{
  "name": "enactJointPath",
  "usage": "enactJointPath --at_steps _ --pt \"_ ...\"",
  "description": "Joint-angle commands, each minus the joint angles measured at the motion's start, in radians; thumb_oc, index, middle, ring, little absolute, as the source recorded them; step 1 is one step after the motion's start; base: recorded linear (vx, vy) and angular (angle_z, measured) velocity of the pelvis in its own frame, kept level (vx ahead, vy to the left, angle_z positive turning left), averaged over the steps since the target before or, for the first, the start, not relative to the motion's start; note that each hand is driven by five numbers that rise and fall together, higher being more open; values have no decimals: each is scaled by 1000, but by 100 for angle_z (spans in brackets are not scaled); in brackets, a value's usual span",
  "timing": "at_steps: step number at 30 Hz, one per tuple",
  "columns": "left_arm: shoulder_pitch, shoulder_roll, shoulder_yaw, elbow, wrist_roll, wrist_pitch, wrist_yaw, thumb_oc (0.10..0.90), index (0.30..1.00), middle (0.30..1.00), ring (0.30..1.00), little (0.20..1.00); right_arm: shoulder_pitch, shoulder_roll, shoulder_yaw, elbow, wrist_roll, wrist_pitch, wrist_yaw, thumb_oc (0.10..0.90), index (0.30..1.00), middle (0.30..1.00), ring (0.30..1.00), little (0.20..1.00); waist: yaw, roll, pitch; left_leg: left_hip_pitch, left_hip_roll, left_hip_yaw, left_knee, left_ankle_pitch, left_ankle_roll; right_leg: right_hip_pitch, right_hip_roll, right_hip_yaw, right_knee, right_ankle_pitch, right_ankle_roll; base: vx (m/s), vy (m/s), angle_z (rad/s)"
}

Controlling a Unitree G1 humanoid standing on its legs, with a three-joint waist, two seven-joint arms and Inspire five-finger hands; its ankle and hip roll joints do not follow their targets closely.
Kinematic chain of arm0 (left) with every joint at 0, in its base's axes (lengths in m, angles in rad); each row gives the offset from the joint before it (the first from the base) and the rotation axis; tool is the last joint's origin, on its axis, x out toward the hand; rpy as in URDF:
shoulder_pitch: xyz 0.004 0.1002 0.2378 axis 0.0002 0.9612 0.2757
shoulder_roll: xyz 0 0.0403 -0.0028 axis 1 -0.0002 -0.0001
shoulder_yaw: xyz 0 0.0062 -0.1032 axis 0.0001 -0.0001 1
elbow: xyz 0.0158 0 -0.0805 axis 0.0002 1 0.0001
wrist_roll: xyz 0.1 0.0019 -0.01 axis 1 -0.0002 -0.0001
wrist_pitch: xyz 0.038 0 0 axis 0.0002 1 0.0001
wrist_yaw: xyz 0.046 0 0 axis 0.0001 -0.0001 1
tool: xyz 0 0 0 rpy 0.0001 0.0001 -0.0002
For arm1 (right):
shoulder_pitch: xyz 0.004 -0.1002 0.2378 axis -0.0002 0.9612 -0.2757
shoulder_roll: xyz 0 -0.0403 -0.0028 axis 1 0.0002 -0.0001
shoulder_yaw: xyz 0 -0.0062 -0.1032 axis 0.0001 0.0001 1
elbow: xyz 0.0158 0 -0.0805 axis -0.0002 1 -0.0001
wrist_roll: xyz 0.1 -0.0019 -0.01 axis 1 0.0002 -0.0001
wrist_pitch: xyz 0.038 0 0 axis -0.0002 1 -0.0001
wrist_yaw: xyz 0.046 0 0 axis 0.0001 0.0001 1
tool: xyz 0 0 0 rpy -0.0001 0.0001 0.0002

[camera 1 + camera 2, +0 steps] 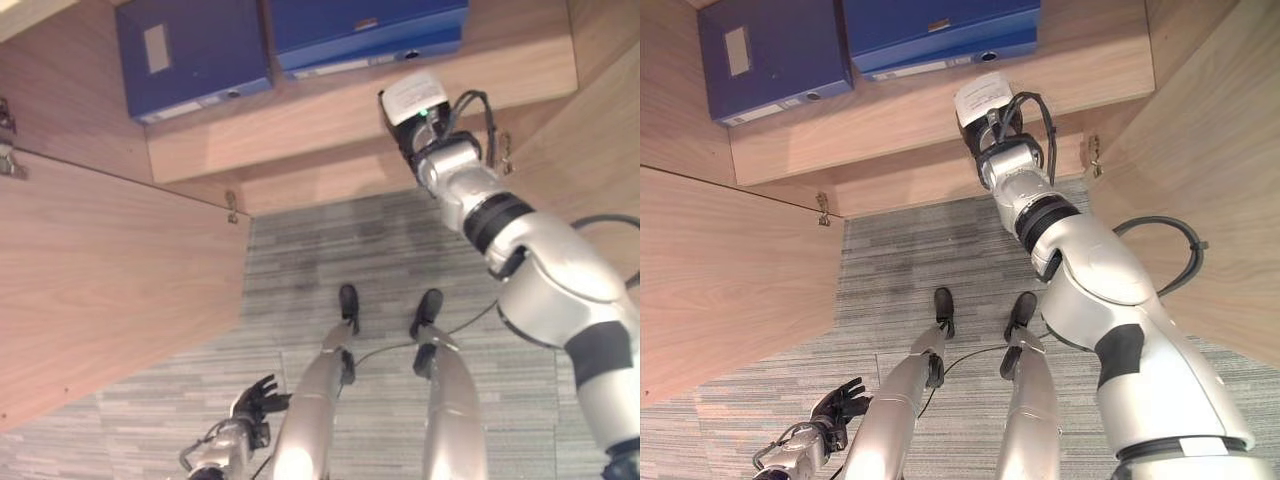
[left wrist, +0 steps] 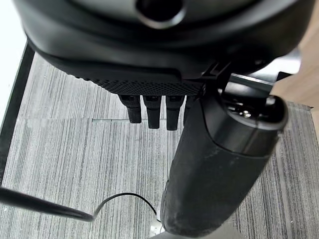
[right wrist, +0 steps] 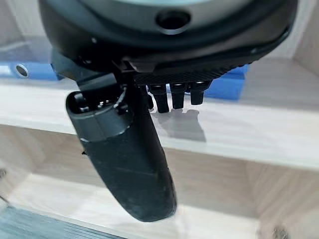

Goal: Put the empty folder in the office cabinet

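At twelve o'clock in my left eye view, two blue folders lie flat on the cabinet shelf (image 1: 330,125): one folder (image 1: 190,55) at eleven o'clock with a pale label on its cover, the other folder (image 1: 365,32) just beside it at one o'clock. Their spines face me, each with a round finger hole; the long axes run left to right along the shelf. The writing is too small for me to read. My right hand (image 1: 412,100) hovers at the shelf's front edge, just short of the second folder, and from here I can't judge the fingers. The open cabinet door (image 1: 110,290) spans nine o'clock.

The right eye view adds my left hand (image 1: 840,402) at seven o'clock, low over the grey carpet (image 1: 910,250), fingers loosely spread and holding nothing.

The left wrist view shows those fingers (image 2: 149,112) straight above the carpet.

The right wrist view shows my right hand's fingers (image 3: 174,94) extended and empty above the shelf board, a blue folder (image 3: 227,84) lying just beyond them.
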Motion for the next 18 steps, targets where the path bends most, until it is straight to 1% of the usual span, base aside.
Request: enactJointPath --at_steps 1,2,5,10,12,13,17,18 --pt "17 112 -6 93 24 13 23 800 900 900 900 900 -138 105 18 77 -32 -12 7 800 900 900 900 900 40 -23 41 11 -38 14 39 -159 -16 32 -2 27 33 -105 69 0 0 0" --pt "25 114 0 92 25 13 16 800 900 900 900 900 -134 87 -5 112 -5 -8 -5 800 900 900 900 900 47 -15 41 11 -40 11 37 -156 -14 31 -2 25 34 -104 70 0 0 0" --pt "40 118 12 95 27 17 8 800 900 900 900 900 -124 51 -37 146 51 -10 -18 800 900 900 900 900 57 -6 44 9 -43 8 39 -152 -12 27 -3 21 45 -105 70 1 -7 3" --pt "45 120 19 99 26 17 -1 800 900 900 900 900 -116 -8 -78 183 171 -29 -30 800 900 900 900 900 66 -3 49 10 -41 4 37 -145 -14 31 -4 13 45 -108 69 13 -7 5" --pt "46 121 20 101 26 17 -3 800 900 900 900 900 -116 -19 -82 188 191 -32 -30 800 900 900 900 900 67 -3 49 11 -40 4 36 -144 -15 31 -5 11 46 -109 69 21 3 7" --pt "47 122 23 103 27 15 -6 800 900 900 900 900 -122 -46 -96 198 243 -43 -34 800 900 900 900 900 71 -4 51 9 -39 3 39 -144 -15 30 -6 9 51 -111 68 31 2 6" --pt "53 127 26 105 32 20 -14 800 900 900 900 900 -149 -104 -158 190 435 -66 -32 800 900 900 900 900 74 -7 52 5 -36 -1 40 -141 -16 28 -8 3 57 -116 67 22 -5 3" --pt "53 127 26 105 32 20 -14 800 900 900 900 900 -149 -104 -158 190 435 -66 -32 800 900 900 900 900 75 -7 52 5 -36 -1 40 -141 -16 28 -8 3 57 -116 67 24 -1 3"
